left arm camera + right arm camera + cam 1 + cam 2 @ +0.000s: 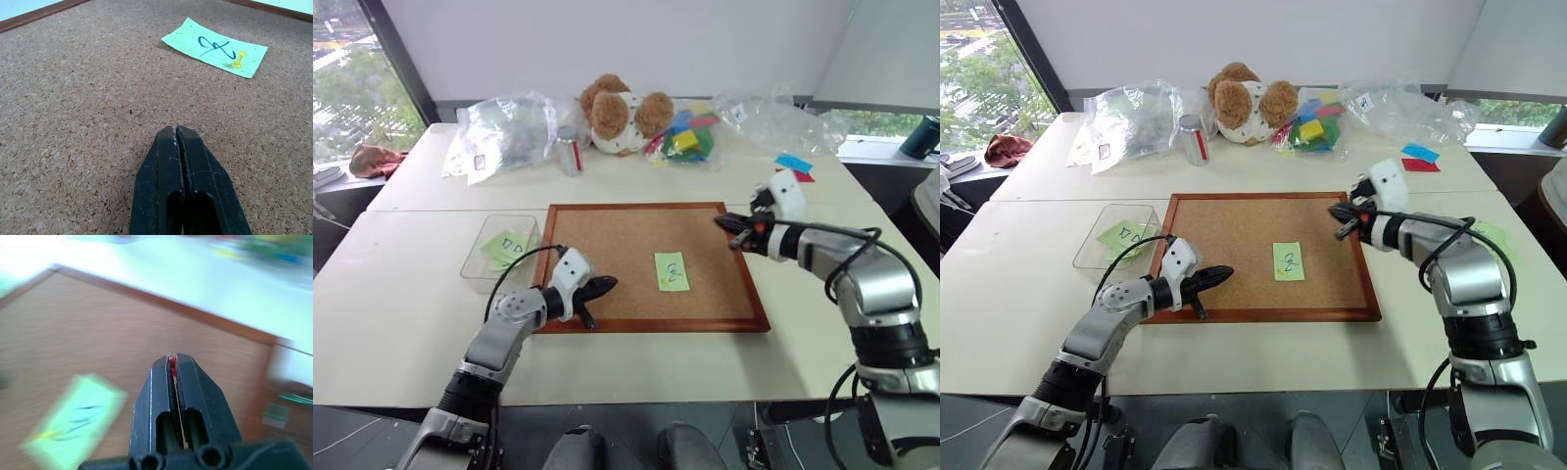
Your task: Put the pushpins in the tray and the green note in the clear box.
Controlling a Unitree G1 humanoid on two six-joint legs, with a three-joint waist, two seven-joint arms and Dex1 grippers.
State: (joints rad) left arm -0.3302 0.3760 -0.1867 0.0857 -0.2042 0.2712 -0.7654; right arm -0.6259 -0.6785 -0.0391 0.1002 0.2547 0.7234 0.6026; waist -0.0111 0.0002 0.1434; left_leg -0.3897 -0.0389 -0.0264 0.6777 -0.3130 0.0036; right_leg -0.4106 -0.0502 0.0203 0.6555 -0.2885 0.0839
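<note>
Over the cork board's [607, 257] right edge, our right gripper [736, 231] is clenched on a small red pushpin [171, 364], a red tip just showing between the jaws in the right wrist view. We judge the step in hand is carrying that pin to the tray, the clear box left of the board, so we keep the pinch firm and level and let go low over the dish so the pin doesn't bounce out. Left gripper [599, 287] is clenched empty, resting at the board's near left corner; we keep it clear. Green note [672, 271] lies mid-board, pinned by a yellow pushpin [238, 59]; that pin comes out before the note. Clear box [476, 257] sits on the surface just left of the board, with another green slip [506, 246] in it.
</note>
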